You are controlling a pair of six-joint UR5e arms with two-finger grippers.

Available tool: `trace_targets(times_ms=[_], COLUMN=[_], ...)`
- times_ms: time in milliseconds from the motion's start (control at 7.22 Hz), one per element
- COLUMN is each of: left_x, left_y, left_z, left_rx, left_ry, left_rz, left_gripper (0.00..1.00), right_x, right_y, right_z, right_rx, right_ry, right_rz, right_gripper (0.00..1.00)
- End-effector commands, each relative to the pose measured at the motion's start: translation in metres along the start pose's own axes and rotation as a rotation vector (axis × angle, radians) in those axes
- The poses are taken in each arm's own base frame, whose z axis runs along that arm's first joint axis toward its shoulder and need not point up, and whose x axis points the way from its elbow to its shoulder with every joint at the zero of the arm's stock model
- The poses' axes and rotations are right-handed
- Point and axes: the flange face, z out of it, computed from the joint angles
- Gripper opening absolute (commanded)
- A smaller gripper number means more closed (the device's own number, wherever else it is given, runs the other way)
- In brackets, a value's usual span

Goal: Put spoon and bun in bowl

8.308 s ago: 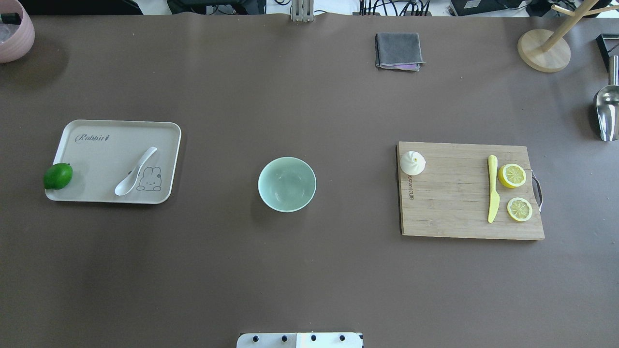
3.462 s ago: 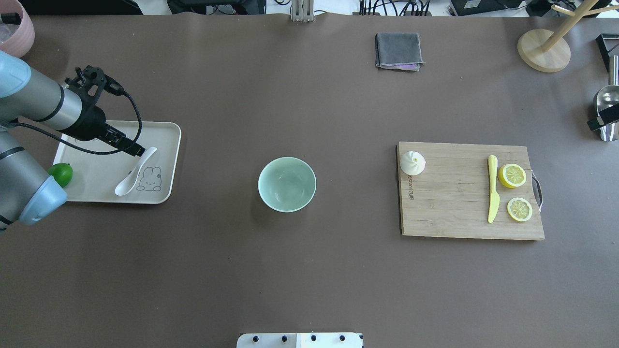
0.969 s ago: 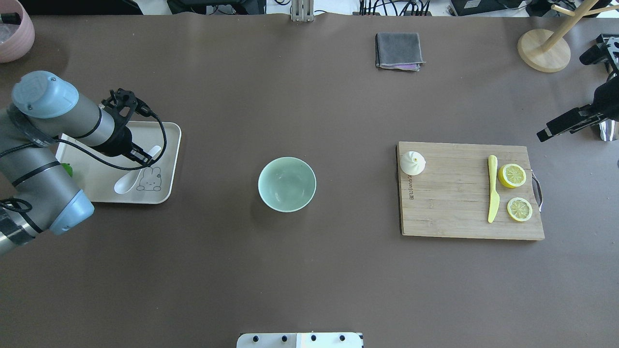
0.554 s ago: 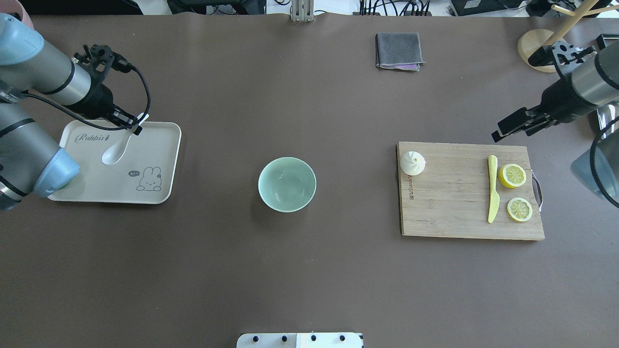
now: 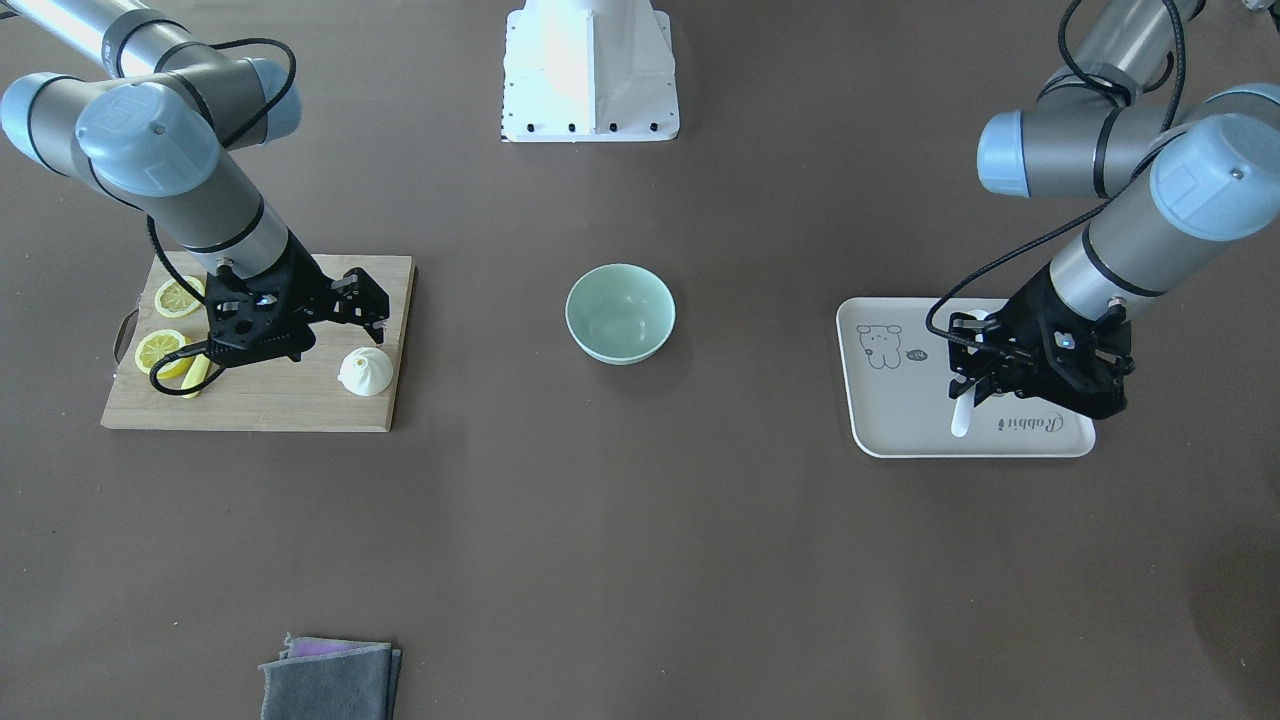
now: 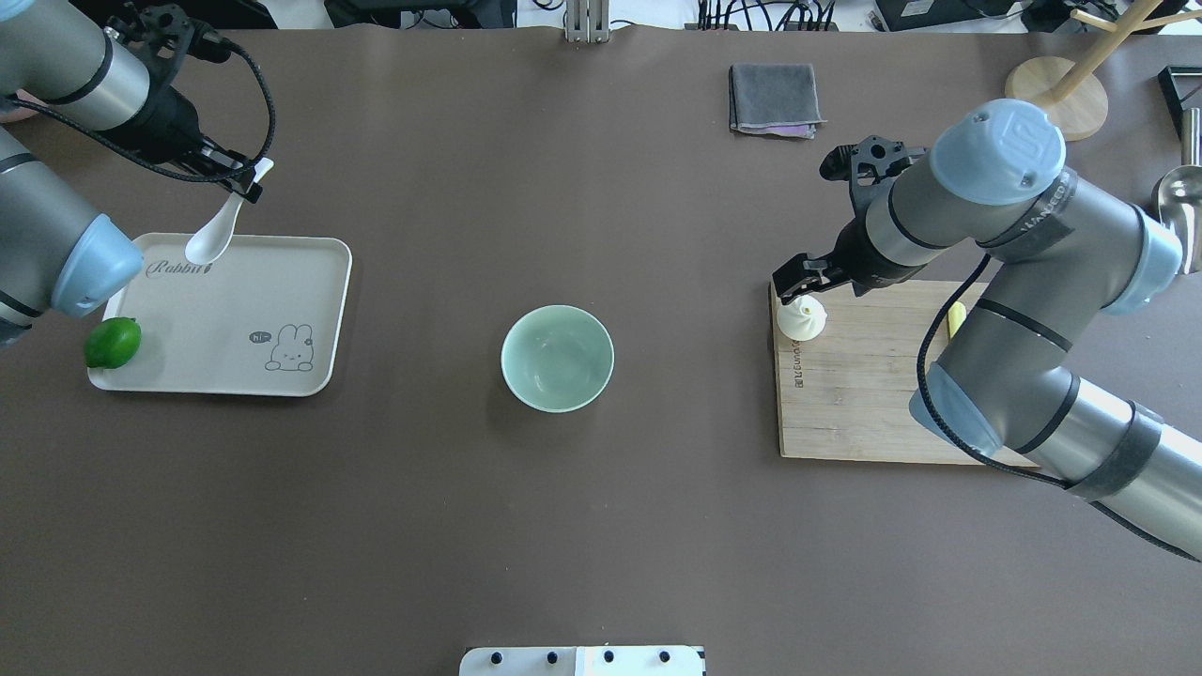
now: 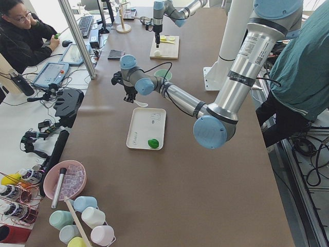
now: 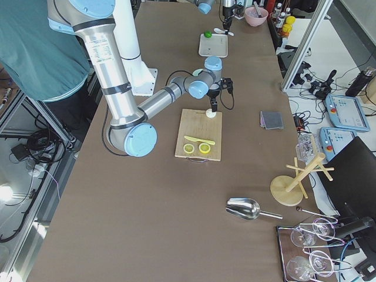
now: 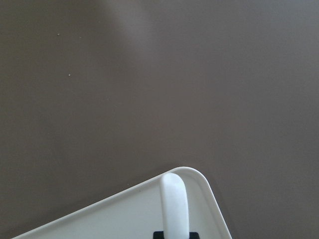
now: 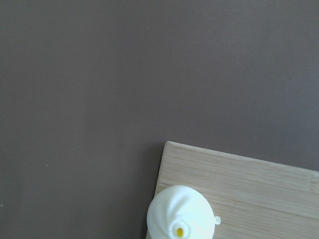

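Observation:
The white spoon hangs from my left gripper, which is shut on its handle and holds it above the far edge of the rabbit tray. It also shows in the front view and the left wrist view. The mint-green bowl stands empty at the table's middle. The white bun sits on the far-left corner of the wooden cutting board. My right gripper is open just above the bun, not touching it. The bun shows in the right wrist view.
A green lime rests at the tray's left edge. Two lemon slices and a yellow knife lie on the board, partly under my right arm. A grey cloth, wooden stand and metal scoop lie at the far right.
My left gripper has lifted the spoon off the tray and carried it higher and farther away. My right arm has swung in from the right edge to hover over the bun.

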Motion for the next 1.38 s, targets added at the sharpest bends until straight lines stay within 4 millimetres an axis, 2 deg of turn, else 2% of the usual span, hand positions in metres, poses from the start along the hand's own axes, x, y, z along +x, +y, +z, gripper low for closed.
trace_targets(times_ms=[0, 138, 277, 415, 554, 692, 831, 1108, 1246], left_x=[0.022, 0.039, 0.068, 0.102, 0.125, 0.132, 0.147, 0.205, 0.216], left_y=[-0.020, -0.027, -0.026, -0.037, -0.037, -0.036, -0.034, -0.038, -0.041], left_z=[-0.012, -0.014, -0.002, -0.003, 0.003, 0.005, 0.009, 0.015, 0.015], left_rx=[0.024, 0.034, 0.020, 0.024, 0.013, 0.011, 0.004, -0.015, -0.001], left_ry=[0.015, 0.032, 0.059, 0.088, 0.106, 0.112, 0.126, 0.169, 0.163], left_rz=[-0.063, -0.066, -0.092, -0.128, -0.141, -0.142, -0.143, -0.203, -0.212], left_gripper=[0.00, 0.00, 0.00, 0.00, 0.00, 0.00, 0.00, 0.00, 0.00], right_x=[-0.004, -0.004, -0.003, -0.001, 0.000, 0.002, 0.008, 0.007, 0.010], right_y=[-0.001, 0.001, 0.002, 0.003, 0.002, 0.003, 0.007, 0.000, -0.008], right_z=[0.041, 0.046, 0.046, 0.045, 0.041, 0.042, 0.045, 0.021, 0.004], right_rx=[0.010, 0.007, 0.006, 0.005, 0.005, 0.001, -0.004, 0.001, 0.000], right_ry=[-0.008, -0.012, -0.011, -0.011, -0.016, -0.010, -0.002, -0.041, -0.072], right_rz=[0.000, 0.008, 0.015, 0.020, 0.021, 0.026, 0.029, 0.033, 0.052], right_gripper=[0.99, 0.98, 0.87, 0.72, 0.66, 0.36, 0.00, 0.00, 0.00])
